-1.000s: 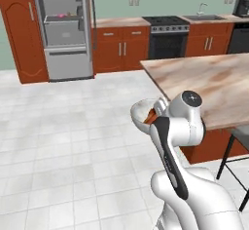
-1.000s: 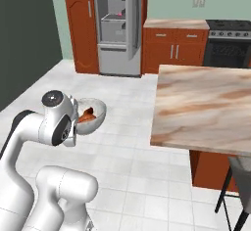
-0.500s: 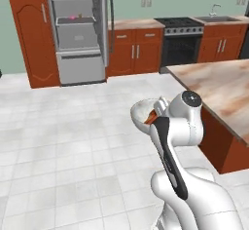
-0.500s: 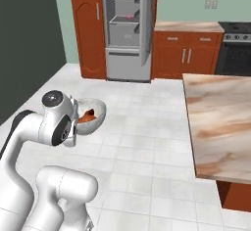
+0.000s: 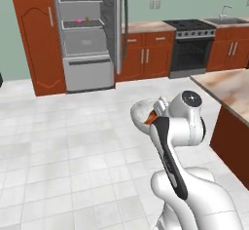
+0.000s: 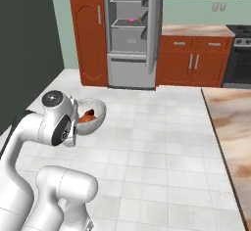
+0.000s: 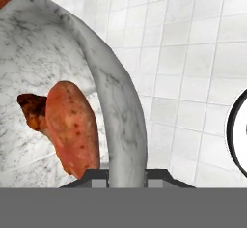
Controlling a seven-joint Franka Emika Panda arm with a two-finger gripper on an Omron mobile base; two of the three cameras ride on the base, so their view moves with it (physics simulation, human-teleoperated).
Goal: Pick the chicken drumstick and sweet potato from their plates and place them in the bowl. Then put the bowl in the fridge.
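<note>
My gripper (image 7: 126,175) is shut on the rim of the whitish speckled bowl (image 7: 117,106), one finger inside and one outside. In the bowl lie the orange-red sweet potato (image 7: 73,125) and, behind it, the brown chicken drumstick (image 7: 32,109). The bowl (image 5: 141,111) hangs in the air in front of the arm's hand, above the tiled floor; from the other side the bowl (image 6: 96,113) shows orange food inside. The grey fridge (image 5: 85,39) stands ahead across the floor with its door open and shelves showing, also the fridge (image 6: 129,35). The plates are out of view.
The marble island counter (image 5: 229,86) lies to the right, the same counter (image 6: 234,123). A black stove (image 5: 190,49) and reddish-brown cabinets (image 5: 32,35) line the back wall. A small pink item (image 5: 78,20) sits on a fridge shelf. Open white floor runs up to the fridge.
The whole picture has shifted: the base has moved, so the fridge now sits nearer the middle and the island has slid to the right. The bowl stays in my gripper.
</note>
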